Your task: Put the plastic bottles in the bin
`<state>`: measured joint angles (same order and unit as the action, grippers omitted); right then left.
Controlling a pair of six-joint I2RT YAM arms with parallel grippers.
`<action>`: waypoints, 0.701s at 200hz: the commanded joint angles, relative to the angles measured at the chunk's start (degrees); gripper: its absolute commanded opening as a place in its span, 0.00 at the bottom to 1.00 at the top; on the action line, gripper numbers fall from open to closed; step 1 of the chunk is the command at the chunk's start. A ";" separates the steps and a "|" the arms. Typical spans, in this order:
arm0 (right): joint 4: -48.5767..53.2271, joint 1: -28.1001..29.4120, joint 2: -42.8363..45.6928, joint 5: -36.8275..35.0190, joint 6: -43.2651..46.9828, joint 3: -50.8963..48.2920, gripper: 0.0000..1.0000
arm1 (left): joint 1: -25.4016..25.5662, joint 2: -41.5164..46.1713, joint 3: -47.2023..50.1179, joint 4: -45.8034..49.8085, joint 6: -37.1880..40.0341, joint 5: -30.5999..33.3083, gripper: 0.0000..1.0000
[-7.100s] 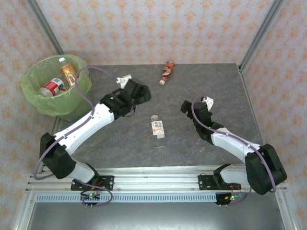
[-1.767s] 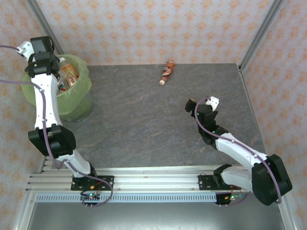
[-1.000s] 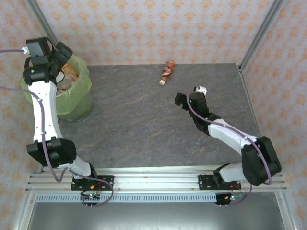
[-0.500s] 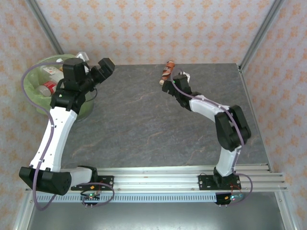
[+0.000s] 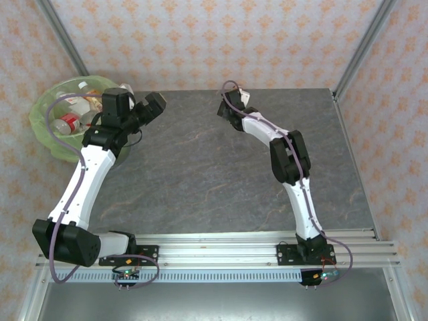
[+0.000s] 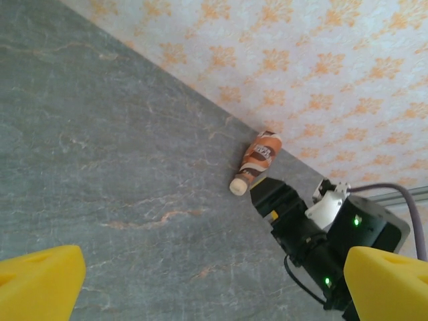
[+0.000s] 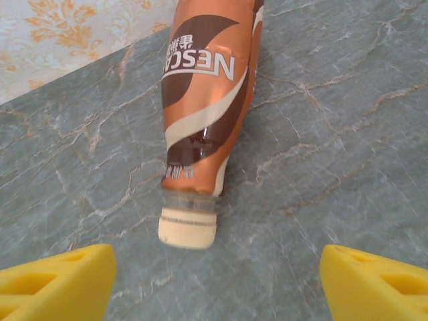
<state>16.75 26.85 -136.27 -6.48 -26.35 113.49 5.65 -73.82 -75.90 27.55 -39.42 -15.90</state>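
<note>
A brown-red bottle [image 7: 207, 114] with a cream cap [image 7: 188, 227] lies on the grey table at the far edge, cap pointing toward my right gripper [image 7: 217, 281]. That gripper is open, its yellow fingertips [image 7: 57, 277] wide apart just short of the cap, touching nothing. In the left wrist view the same bottle [image 6: 257, 160] lies in front of the right gripper [image 6: 271, 194]. My left gripper [image 5: 150, 105] hangs open and empty right of the bin [image 5: 40, 127]. The green-lined bin holds several bottles [image 5: 67, 122]. In the top view my right gripper [image 5: 227, 112] covers the brown-red bottle.
The patterned back wall [image 5: 200, 40] stands right behind the brown-red bottle. A metal corner post [image 5: 364, 47] rises at the back right. The grey tabletop [image 5: 200, 174] stretches between the two arms.
The clear bottle from mid-table is gone after the left arm swung over the bin. The left arm has come back over the table. The right arm reached forward and left to the brown-red bottle.
</note>
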 commanded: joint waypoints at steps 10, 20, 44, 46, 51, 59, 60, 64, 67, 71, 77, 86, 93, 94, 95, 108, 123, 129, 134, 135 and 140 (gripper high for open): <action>8.75 0.48 -8.11 -3.72 -0.21 12.94 0.74 | 0.45 -0.81 1.66 -1.45 0.04 1.52 1.00; 11.53 0.53 -11.24 -2.81 -0.84 18.17 0.73 | 0.42 -0.96 2.10 -1.37 0.04 1.55 1.00; 21.41 0.65 -19.97 -2.61 -2.16 34.58 0.70 | 0.42 -1.19 2.72 -0.54 0.60 1.62 1.00; 22.21 0.70 -20.76 -2.76 -2.31 35.65 0.70 | 0.42 -1.16 2.74 -0.50 0.69 1.65 1.00; 23.93 0.74 -22.59 -2.92 -2.69 39.42 0.69 | 0.45 -1.16 2.77 -0.25 0.87 1.71 1.00; 27.27 0.76 -25.47 -3.01 -3.34 44.59 0.69 | 0.49 -1.08 2.77 0.06 1.13 1.87 1.00; 27.67 0.76 -25.90 -3.01 -3.44 45.18 0.69 | 0.49 -1.07 2.77 0.10 1.20 1.85 1.00; 29.20 0.82 -27.39 -3.01 -3.73 48.54 0.69 | 0.42 -1.07 2.77 0.29 1.34 1.99 1.00; 30.16 0.78 -28.46 -3.01 -3.87 50.67 0.68 | 0.43 -0.98 2.75 0.40 1.48 2.04 1.00; 31.82 0.81 -29.87 -3.01 -4.15 53.15 0.68 | 0.42 -0.90 2.77 0.52 1.61 2.25 1.00; 33.95 0.82 -31.92 -3.24 -4.55 57.40 0.68 | 0.48 -0.87 2.73 0.73 1.90 2.53 1.00; 36.69 0.79 -34.75 -3.61 -5.24 62.81 0.67 | 0.41 -0.68 2.75 0.99 2.23 3.05 1.00; 38.33 0.76 -36.51 -4.03 -5.60 66.12 0.66 | 0.43 -0.55 2.73 1.18 2.48 3.45 1.00; 38.56 0.80 -36.60 -4.05 -5.66 66.49 0.66 | 0.42 -0.54 2.75 1.19 2.49 3.48 1.00; 38.72 0.77 -36.87 -4.10 -5.70 66.85 0.66 | 0.42 -0.54 2.76 1.19 2.50 3.49 1.00; 39.67 0.81 -37.84 -4.24 -6.41 67.34 0.65 | 0.42 -0.45 2.77 1.27 2.68 3.87 1.00; 39.29 0.68 -37.76 -4.37 -6.78 65.81 0.64 | 0.47 -0.58 2.84 0.95 2.68 3.70 1.00; 39.02 0.71 -37.76 -4.51 -7.04 65.23 0.63 | 0.43 -0.65 2.86 0.85 2.64 3.60 1.00; 39.10 0.53 -37.76 -4.21 -7.60 65.11 0.62 | 0.48 -0.62 2.88 0.76 2.59 3.55 1.00; 39.03 0.55 -37.76 -4.14 -7.63 65.06 0.62 | 0.45 -0.62 2.87 0.80 2.59 3.53 1.00; 38.85 0.41 -37.77 -4.21 -7.83 65.00 0.61 | 0.43 -0.72 3.01 0.73 2.55 3.51 1.00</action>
<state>50.76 27.33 -173.21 -9.45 -31.75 177.25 5.65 -75.16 -73.65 27.62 -38.09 -13.91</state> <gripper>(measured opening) 0.628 0.999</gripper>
